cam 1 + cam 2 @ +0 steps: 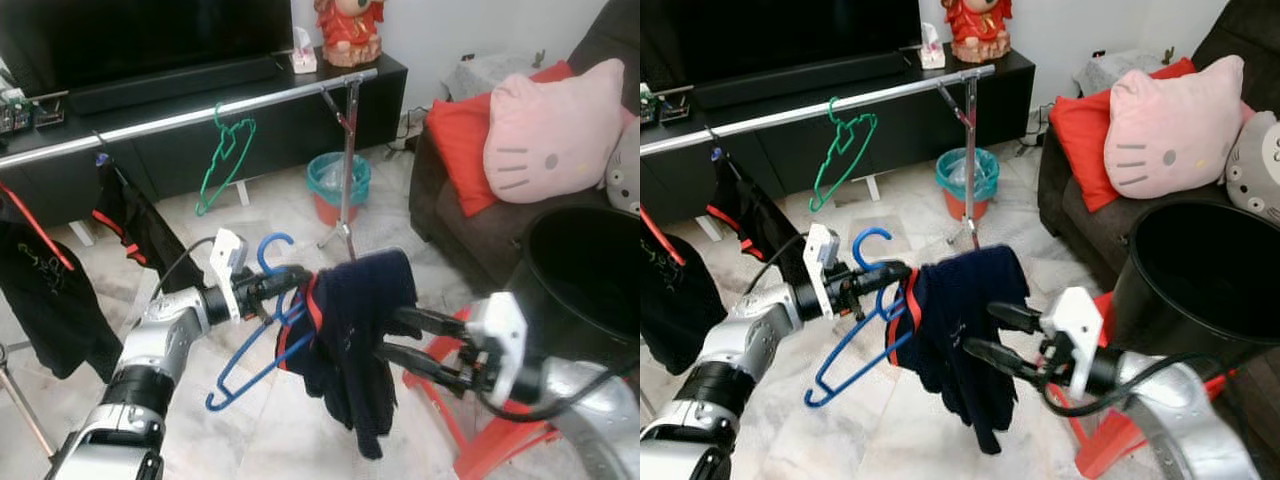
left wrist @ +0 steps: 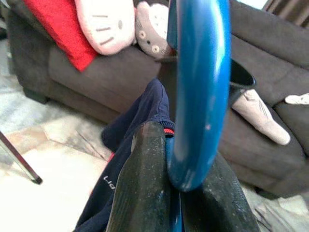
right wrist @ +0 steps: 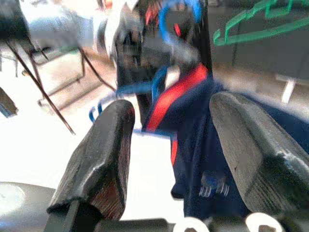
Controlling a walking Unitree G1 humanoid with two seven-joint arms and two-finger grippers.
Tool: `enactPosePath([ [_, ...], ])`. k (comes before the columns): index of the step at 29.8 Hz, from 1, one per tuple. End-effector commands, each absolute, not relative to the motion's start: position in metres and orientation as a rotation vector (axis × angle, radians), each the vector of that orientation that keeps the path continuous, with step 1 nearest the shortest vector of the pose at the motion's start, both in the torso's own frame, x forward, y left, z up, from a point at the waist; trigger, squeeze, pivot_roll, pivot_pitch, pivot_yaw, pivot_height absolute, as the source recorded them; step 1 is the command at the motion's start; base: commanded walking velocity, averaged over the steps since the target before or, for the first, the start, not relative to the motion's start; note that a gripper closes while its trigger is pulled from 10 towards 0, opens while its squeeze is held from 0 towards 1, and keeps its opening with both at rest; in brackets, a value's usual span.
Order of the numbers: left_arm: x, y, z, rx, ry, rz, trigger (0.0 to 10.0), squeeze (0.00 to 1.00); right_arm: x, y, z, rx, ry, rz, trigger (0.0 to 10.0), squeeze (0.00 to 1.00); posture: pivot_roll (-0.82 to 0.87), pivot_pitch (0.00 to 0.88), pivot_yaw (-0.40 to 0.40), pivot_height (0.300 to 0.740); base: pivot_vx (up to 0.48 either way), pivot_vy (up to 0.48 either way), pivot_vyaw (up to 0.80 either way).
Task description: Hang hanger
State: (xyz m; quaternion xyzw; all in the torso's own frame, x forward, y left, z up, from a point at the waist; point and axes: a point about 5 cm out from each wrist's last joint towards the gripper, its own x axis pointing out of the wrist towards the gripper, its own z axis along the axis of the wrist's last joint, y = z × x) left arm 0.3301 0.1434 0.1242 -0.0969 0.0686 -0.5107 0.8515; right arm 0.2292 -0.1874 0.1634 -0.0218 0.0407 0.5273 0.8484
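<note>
Left gripper (image 1: 268,285), frame centre-left, clamped on the blue hanger (image 1: 262,340) at its neck; navy garment (image 1: 352,340) draped over it, mid-frame. Right gripper (image 1: 398,336), fingers apart, just beside the cloth, holding nothing. Silver rail (image 1: 200,112) runs across upper frame, green hanger (image 1: 225,155) on it. Judgement: keep hook upright, lift above the rail, lower beside the green one.

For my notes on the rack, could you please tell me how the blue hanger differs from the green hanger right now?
The blue hanger is held in the left end effector, off the rail; the green hanger hangs by its hook on the rail. The blue one carries a dark garment; the green one is bare. Both have the same open hook shape.
</note>
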Motion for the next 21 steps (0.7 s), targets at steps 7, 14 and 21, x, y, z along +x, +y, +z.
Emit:
enactPosePath([
  [7,0.322,0.135,0.128,-0.151,0.145,-1.187,10.0,0.00,0.223,-0.201,0.184,0.075,0.054,1.246,10.0,0.00,-0.05,0.020,0.049,0.740,0.000,0.000,0.00],
  [14,0.317,0.131,0.132,-0.112,0.150,-1.257,10.0,0.00,0.210,-0.212,0.158,0.177,0.229,1.343,10.0,0.00,-0.04,0.012,0.043,0.740,0.000,0.000,0.00],
  [21,0.314,0.129,0.136,-0.094,0.148,-1.299,10.0,0.00,0.204,-0.213,0.134,0.238,0.356,1.392,10.0,0.00,-0.04,0.008,0.041,0.740,0.000,0.000,0.00],
])
